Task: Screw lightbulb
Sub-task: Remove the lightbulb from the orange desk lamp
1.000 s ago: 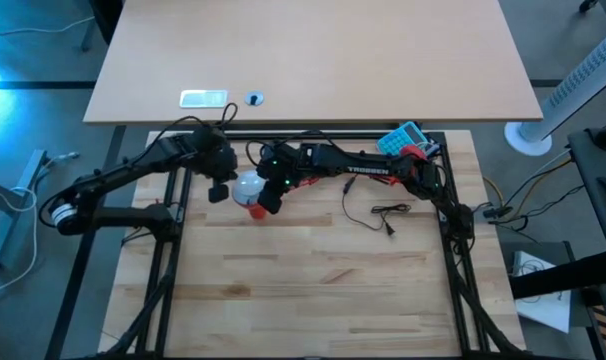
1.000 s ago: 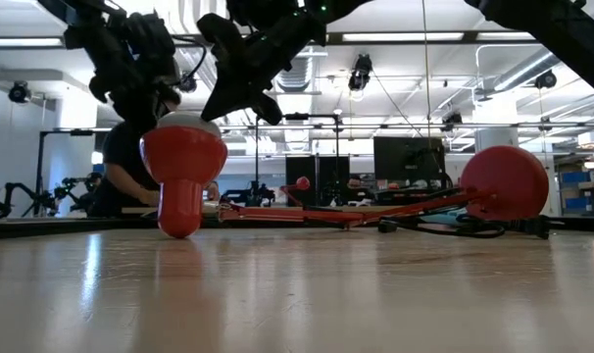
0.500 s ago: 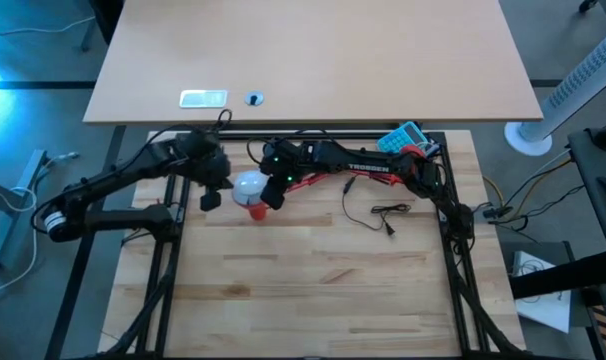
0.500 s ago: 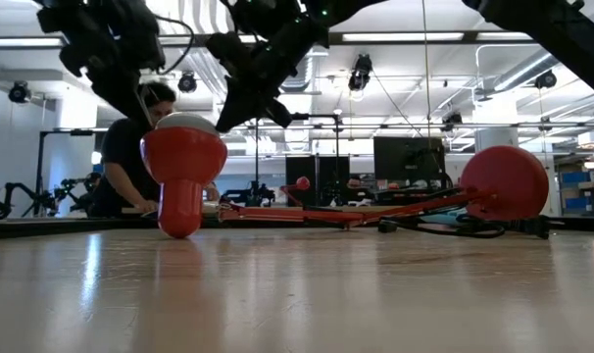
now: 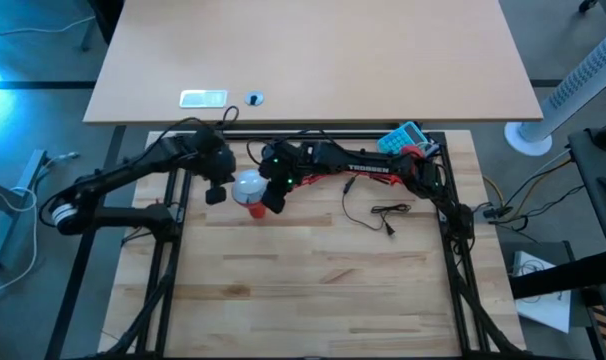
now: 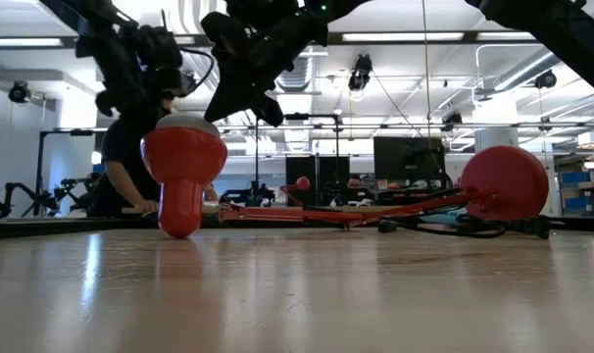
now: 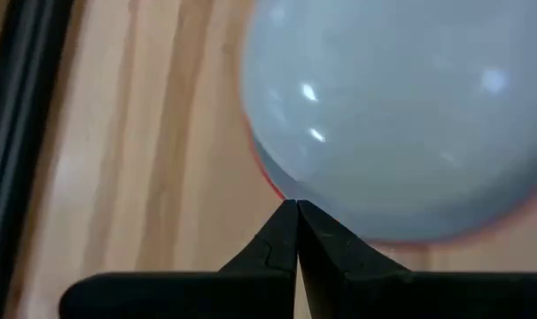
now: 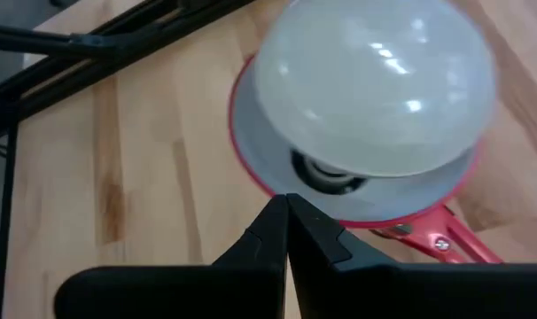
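While both of my arms reached over the far half of the wooden table (image 5: 313, 290), the lightbulb (image 5: 247, 184) sat dome-up in the mouth of the red lamp shade (image 6: 183, 155), which stood on the tabletop with its narrow neck down. My left gripper (image 5: 215, 193) hung just beside the bulb on its left, my right gripper (image 5: 271, 198) just beside it on its right, so the bulb lay between the 2. Seen from table height, both grippers hung above the level of the shade's rim, and neither touched the bulb or the shade. My left fingers (image 7: 277, 244) were pressed together to a single point with nothing between them, aimed at the edge of the white dome (image 7: 401, 115) where a thin red line of the shade's rim showed. My right fingers (image 8: 268, 230) were likewise fully closed on nothing, pointing at the shade (image 8: 251, 168) below the bulb (image 8: 375, 84); from that side I could see the bulb's dome tilted over the shade's white inside, with the dark socket area (image 8: 326, 173) showing beneath it. The lamp's red arm (image 6: 336, 211) ran flat along the table to its round red base (image 6: 504, 182) on the right. Behind the table a person (image 6: 121, 172) sat in the room, partly hidden by my left arm.
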Action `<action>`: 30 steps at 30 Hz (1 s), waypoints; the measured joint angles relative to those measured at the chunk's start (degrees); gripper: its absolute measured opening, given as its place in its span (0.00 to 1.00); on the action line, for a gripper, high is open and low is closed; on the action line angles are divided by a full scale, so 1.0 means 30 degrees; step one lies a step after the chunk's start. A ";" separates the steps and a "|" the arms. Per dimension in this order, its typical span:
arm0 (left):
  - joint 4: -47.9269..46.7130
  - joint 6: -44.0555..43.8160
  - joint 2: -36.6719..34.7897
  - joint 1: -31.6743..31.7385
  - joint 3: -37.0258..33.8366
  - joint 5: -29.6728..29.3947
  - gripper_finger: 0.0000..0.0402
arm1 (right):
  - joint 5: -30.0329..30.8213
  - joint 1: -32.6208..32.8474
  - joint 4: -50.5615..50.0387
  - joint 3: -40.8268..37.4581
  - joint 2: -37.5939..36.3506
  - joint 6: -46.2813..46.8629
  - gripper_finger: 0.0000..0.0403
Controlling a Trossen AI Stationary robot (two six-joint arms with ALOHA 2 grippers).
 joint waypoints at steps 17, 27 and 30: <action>0.0287 0.0253 0.0037 0.0009 0.0284 0.0878 0.00 | 0.1530 -0.0109 0.0069 -0.0004 0.0029 0.0191 0.00; -0.1430 -0.1303 -0.2103 -0.0443 0.0284 0.2261 0.00 | 0.2659 -0.0592 -0.0249 -0.0204 0.0044 -0.0174 0.00; -0.2269 -0.0942 -0.2335 -0.0336 0.0273 0.1521 0.00 | 0.2663 -0.0682 -0.0573 -0.0204 0.0051 -0.0174 0.00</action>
